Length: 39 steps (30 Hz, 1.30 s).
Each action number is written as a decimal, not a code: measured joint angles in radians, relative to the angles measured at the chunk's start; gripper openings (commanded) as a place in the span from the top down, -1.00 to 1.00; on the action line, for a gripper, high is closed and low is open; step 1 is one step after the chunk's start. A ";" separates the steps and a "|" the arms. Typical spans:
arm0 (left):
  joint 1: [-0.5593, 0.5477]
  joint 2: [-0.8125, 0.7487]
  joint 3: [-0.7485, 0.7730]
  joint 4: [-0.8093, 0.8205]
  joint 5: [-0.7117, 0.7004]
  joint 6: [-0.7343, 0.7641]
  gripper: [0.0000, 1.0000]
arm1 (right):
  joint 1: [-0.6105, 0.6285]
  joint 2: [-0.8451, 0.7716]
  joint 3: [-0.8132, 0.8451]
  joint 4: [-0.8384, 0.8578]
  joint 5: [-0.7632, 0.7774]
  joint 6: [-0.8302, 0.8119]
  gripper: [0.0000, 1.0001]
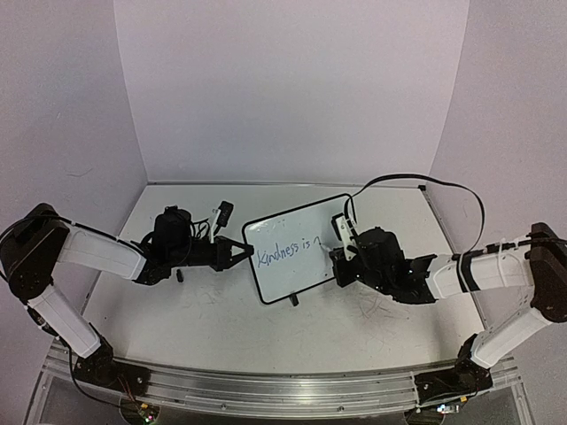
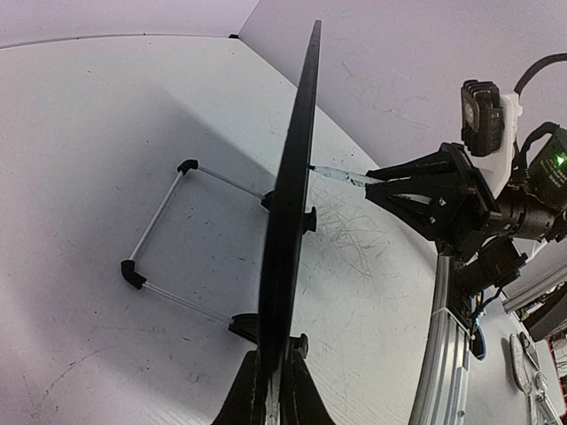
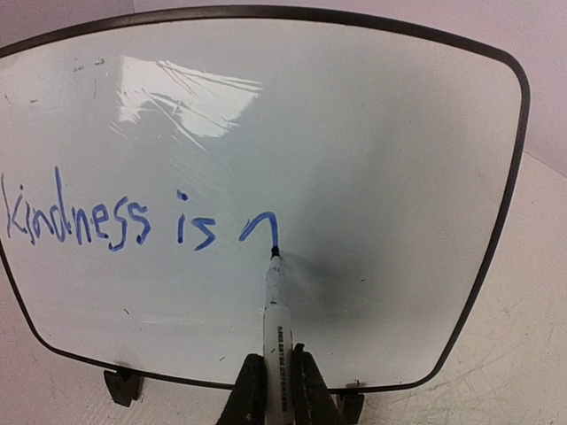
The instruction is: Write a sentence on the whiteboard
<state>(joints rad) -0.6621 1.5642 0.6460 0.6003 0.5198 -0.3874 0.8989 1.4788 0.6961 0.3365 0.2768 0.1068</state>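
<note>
Scuffed white tabletop (image 1: 221, 323), pale backdrop walls (image 1: 283, 88), metal front rail (image 1: 266, 388)

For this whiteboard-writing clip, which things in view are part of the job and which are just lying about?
In the job: whiteboard, blue sentence, marker, left gripper on the board's edge, right gripper holding the marker.
Lying about: grey scuff marks on the table, small unidentifiable dark bit near the left arm.

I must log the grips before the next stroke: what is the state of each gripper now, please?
Left gripper: closed, holding the whiteboard by its edge.
Right gripper: closed on the marker, its tip on the whiteboard.
</note>
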 measured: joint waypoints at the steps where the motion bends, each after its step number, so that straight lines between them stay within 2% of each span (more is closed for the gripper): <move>1: 0.000 0.000 0.000 0.000 0.000 0.000 1.00 | 0.000 0.000 -0.003 -0.001 -0.001 0.001 1.00; 39: 0.000 0.000 0.000 0.000 0.000 0.000 1.00 | 0.000 0.000 0.035 -0.017 0.056 0.009 1.00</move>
<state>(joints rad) -0.6621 1.5642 0.6460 0.5999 0.5201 -0.3874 0.8985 1.4792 0.7307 0.3199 0.3330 0.1154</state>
